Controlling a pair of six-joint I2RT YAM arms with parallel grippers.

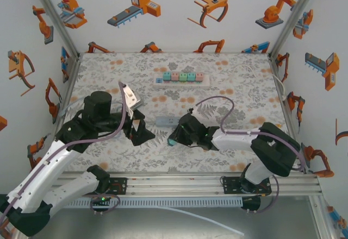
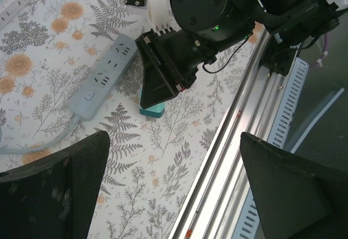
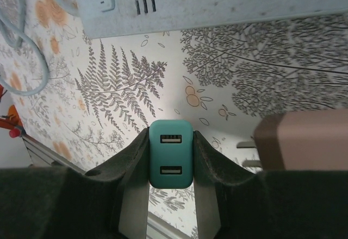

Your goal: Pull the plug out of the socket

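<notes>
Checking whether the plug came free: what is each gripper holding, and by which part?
Right gripper clamps the teal plug by its side faces, clear of the power strip. Left gripper is open, holding nothing.

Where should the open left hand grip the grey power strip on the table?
Across its two long edges, from above, near the switch end. The grey power strip lies flat, long and narrow, so only its width suits a pinch, and the right hand with the teal plug crowds the far end.
</notes>
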